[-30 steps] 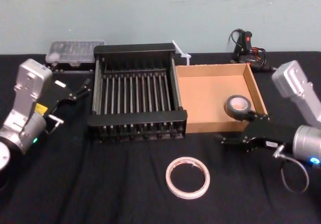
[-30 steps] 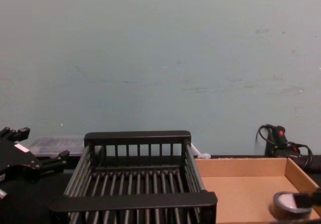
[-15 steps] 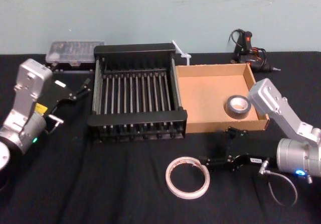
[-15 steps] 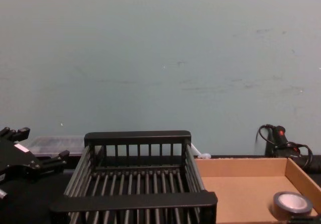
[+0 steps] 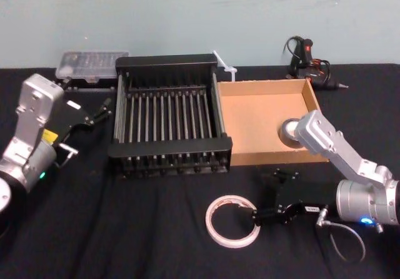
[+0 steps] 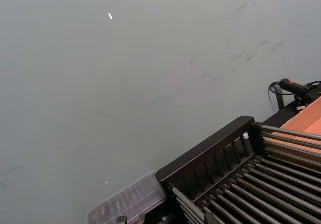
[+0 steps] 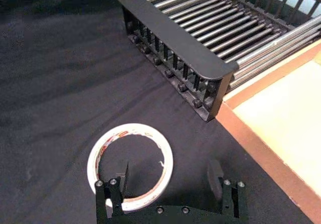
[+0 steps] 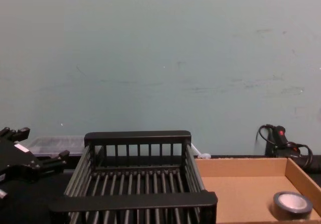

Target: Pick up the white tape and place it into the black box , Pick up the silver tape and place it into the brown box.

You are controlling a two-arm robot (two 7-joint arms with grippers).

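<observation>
Head view: the black box (image 5: 170,146) sits on the dark surface (image 5: 125,235). The brown box (image 5: 253,119) lies along its right side, the walls touching or nearly so. The silver tape (image 5: 288,131) lies flat on the brown box's floor, toward the side away from the black box and near the front wall, partly hidden by the right arm. In the chest view it (image 8: 292,203) rests in that same corner. The white tape (image 7: 131,128) lies flat on the surface in front of the black box's front right corner, apart from it. The right gripper (image 7: 169,176) is low at the side of the white tape farther from the black box, jaws spread wide. One finger is over the tape's hole and the other is outside its band. The left gripper (image 5: 100,111) hangs just left of the black box, near its rear corner; its jaws are open. A clear plastic case (image 5: 94,64) lies behind the black box's rear left corner.
</observation>
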